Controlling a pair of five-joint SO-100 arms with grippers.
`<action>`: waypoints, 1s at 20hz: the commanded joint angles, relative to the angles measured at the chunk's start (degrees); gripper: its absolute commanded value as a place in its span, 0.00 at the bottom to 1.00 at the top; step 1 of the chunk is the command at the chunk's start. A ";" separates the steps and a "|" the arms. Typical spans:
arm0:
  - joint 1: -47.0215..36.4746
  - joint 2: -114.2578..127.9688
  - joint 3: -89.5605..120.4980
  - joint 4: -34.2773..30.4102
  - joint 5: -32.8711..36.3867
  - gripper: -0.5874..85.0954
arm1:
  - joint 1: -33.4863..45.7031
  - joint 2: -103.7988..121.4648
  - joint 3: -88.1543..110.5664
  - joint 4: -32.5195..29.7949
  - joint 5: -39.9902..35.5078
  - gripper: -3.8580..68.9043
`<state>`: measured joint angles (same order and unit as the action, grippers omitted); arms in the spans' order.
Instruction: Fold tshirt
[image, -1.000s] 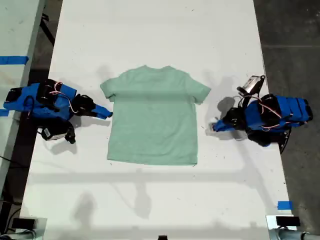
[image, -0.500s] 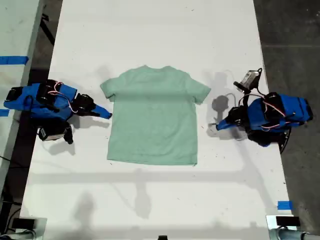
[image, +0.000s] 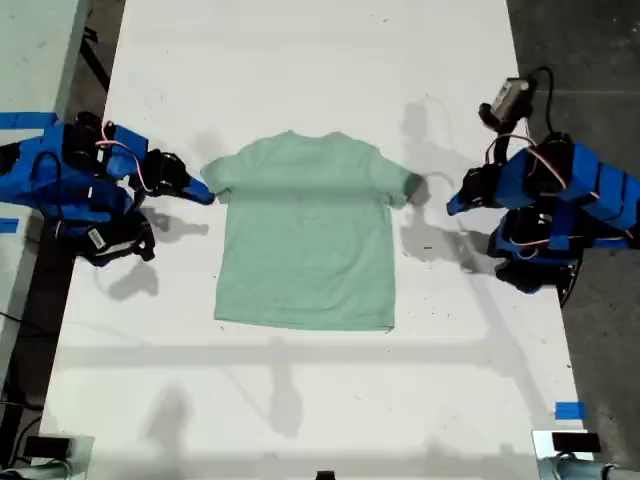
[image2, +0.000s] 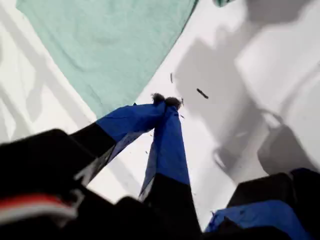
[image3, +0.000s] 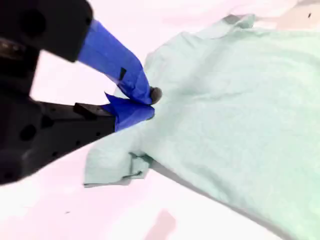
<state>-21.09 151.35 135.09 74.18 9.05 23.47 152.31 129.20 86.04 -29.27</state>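
White table (image: 300, 60), pale mint-green fabric tshirt (image: 305, 235) lying flat.
My first claw (image2: 166, 101) is closed, empty, beside its edge; my second claw (image3: 145, 102) is closed at a sleeve, grip unclear.

Plain mint-green tshirt (image: 305, 232), white table (image: 300, 70), blue-and-black arms, blue fingers (image3: 122, 70).

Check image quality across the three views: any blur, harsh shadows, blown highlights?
Exterior view: sharp; several overlapping soft shadows of the arms on the white table, so more than one light. First wrist view: my first claw blurred up close, bold shadows on the table. Second wrist view: soft overall, table nearly blown out with a pink cast, tshirt texture faint.
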 joint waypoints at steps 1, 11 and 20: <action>-7.82 -11.69 -17.93 10.99 7.82 0.01 | 7.38 -11.16 -15.21 4.39 -10.11 0.05; -18.54 -29.71 -31.90 21.09 20.57 0.09 | 23.47 -32.43 -34.37 7.65 -29.97 0.42; -20.65 -29.62 -26.37 17.31 20.57 0.20 | 28.30 -42.19 -19.78 -14.24 -39.29 0.57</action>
<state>-40.52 121.46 108.81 93.16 29.79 50.89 111.62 108.63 77.96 -66.71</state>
